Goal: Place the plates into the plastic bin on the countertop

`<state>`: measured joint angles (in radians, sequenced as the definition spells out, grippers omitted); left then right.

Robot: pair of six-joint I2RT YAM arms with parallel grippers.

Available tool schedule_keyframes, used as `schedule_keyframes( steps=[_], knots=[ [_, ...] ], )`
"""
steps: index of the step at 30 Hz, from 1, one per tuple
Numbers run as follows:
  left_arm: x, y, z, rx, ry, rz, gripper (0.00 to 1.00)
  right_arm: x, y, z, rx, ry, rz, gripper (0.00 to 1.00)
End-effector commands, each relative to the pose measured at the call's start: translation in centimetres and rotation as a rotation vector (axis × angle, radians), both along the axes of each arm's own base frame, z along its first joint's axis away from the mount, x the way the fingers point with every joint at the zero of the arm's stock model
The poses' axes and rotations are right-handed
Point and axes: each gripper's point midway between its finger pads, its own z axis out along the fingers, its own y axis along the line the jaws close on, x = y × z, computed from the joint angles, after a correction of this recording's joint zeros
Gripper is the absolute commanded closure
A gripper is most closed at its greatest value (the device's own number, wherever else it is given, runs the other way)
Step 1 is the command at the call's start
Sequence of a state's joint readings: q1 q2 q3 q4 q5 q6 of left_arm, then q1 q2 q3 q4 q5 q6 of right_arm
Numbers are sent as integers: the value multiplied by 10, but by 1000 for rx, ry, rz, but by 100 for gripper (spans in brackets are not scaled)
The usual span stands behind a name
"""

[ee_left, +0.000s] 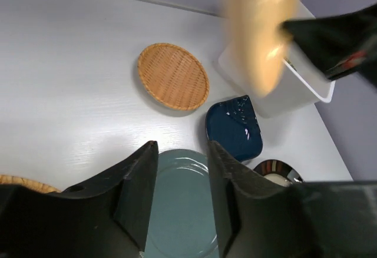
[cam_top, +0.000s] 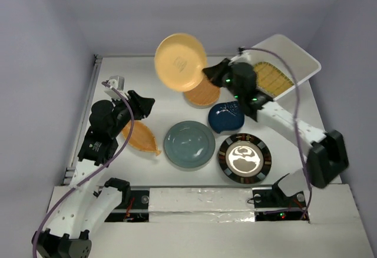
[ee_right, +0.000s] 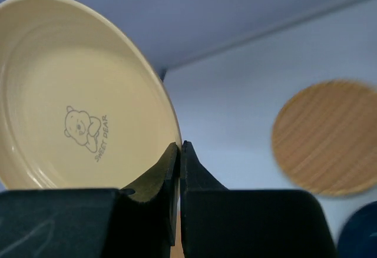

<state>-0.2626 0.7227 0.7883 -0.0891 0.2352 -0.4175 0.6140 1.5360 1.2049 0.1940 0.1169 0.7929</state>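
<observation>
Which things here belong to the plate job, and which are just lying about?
Job: yellow plate in right pincer; woven plate; orange leaf plate; grey-blue plate; dark-blue leaf plate; black-rimmed plate; ribbed plate in bin.
Not job: metal rail; purple cable.

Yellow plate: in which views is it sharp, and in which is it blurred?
Left wrist view: the yellow plate is a blurred smear; right wrist view: it is sharp, bear print readable, but the woven plate behind is soft; top view: somewhat blurred.

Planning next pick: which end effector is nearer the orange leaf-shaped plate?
Left. Left end effector hovers just beside the orange leaf-shaped plate; right end effector is well beyond it, gripping the yellow plate.
</observation>
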Motion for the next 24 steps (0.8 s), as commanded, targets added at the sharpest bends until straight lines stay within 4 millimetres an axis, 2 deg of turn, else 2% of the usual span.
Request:
schedule_keyframes(
  steps=[1, 3, 4, 7, 8, 9, 10, 11, 13, 14, 15, 17, 18, 20, 21, 22, 23, 24],
  knots=[
    [3, -1, 13, -46, -52, 15, 62, 25, -127, 21, -55, -78, -311, 100],
    [5, -7, 12, -78, -42, -4, 59, 22, -176, 20, -82, -82, -410, 100],
    [7, -8, 9, -88, -31, -5, 59, 17, -221, 22, -98, -86, -529, 100],
    [14, -16, -5, -159, 28, -13, 61, 9, -279, 11, -168, -53, -700, 100],
    [16, -23, 1, -199, 2, -31, 61, 9, -301, 2, -184, -28, -758, 100],
    [19, -28, -11, -220, 32, -31, 62, 10, -312, -5, -184, -8, -785, 100],
    [16, -41, -12, -248, 47, -53, 63, 11, -321, -10, -181, 6, -799, 100],
    [23, -41, -13, -249, 39, -8, 63, 14, -341, -19, -183, 32, -841, 100],
    [33, -55, -21, -210, 66, 7, 63, 18, -356, -22, -157, 48, -857, 100],
    [31, -69, -23, -191, 74, -12, 63, 21, -363, -22, -153, 48, -866, 100],
    [46, -71, -31, -158, 100, 36, 63, 27, -374, -19, -154, 56, -886, 100],
    [60, -76, -41, -130, 117, 63, 62, 32, -379, -23, -182, 91, -899, 100],
    [73, -81, -56, -104, 154, 77, 60, 36, -379, -28, -197, 109, -897, 99],
    [86, -86, -73, -62, 185, 103, 58, 40, -379, -29, -201, 113, -892, 92],
    [101, -90, -92, -22, 225, 126, 56, 40, -384, -33, -203, 120, -902, 90],
    [108, -92, -102, 4, 244, 133, 55, 42, -383, -43, -204, 140, -896, 89],
    [120, -95, -98, 16, 242, 149, 55, 43, -382, -47, -203, 150, -893, 82],
    [130, -100, -124, 65, 292, 154, 53, 43, -382, -50, -202, 153, -889, 76]
  ],
)
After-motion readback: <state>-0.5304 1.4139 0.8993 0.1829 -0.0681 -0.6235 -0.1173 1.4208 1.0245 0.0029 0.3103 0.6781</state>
